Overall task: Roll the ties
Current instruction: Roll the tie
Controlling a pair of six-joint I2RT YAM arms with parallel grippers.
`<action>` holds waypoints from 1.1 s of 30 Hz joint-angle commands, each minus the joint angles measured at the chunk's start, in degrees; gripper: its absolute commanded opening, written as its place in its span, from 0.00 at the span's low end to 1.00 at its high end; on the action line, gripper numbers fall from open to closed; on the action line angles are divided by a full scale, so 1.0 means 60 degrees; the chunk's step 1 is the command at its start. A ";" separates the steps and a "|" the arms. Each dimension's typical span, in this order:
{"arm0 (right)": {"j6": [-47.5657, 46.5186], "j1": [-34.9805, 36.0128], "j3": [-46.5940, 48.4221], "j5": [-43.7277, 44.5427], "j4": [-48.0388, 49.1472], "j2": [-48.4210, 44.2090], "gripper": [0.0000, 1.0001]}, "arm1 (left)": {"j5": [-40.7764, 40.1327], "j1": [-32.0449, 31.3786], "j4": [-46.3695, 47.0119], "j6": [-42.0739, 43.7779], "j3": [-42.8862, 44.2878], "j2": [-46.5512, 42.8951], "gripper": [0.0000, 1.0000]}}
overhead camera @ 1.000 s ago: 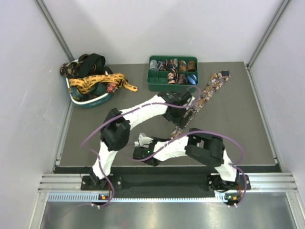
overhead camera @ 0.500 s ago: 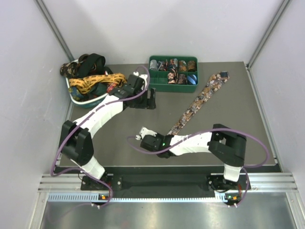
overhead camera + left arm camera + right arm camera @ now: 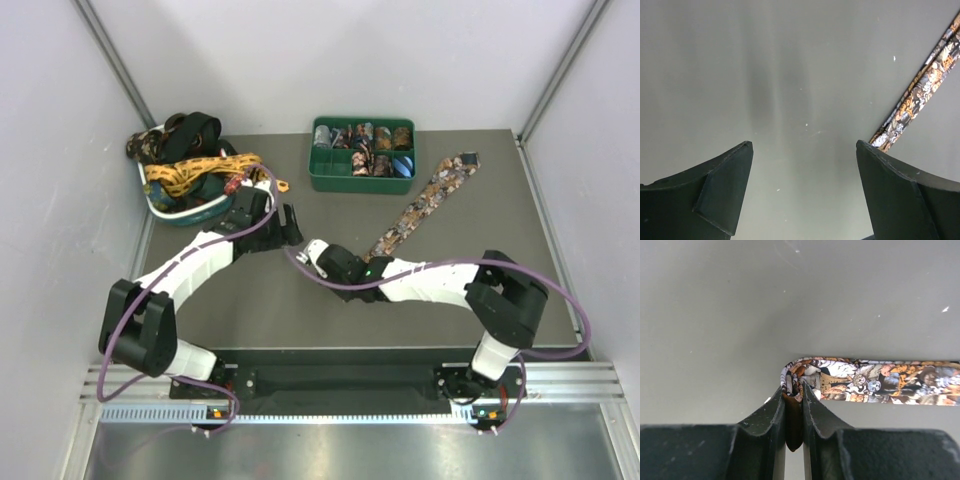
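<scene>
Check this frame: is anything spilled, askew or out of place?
Only the basket at far left looks untidy: the gold tie trails over its rim onto the mat and a black tie loops over the back. The floral tie lies diagonally, its narrow end pinched in the right gripper.

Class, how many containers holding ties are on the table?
2: a green tray at back centre with rolled ties, a teal basket at back left with loose ties. None appears hidden.
</scene>
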 commanded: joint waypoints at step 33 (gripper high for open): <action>0.3218 -0.5555 -0.1526 -1.1537 0.4699 0.1419 0.01 | 0.0208 -0.3544 0.2467 0.3197 -0.0243 0.1238 0.89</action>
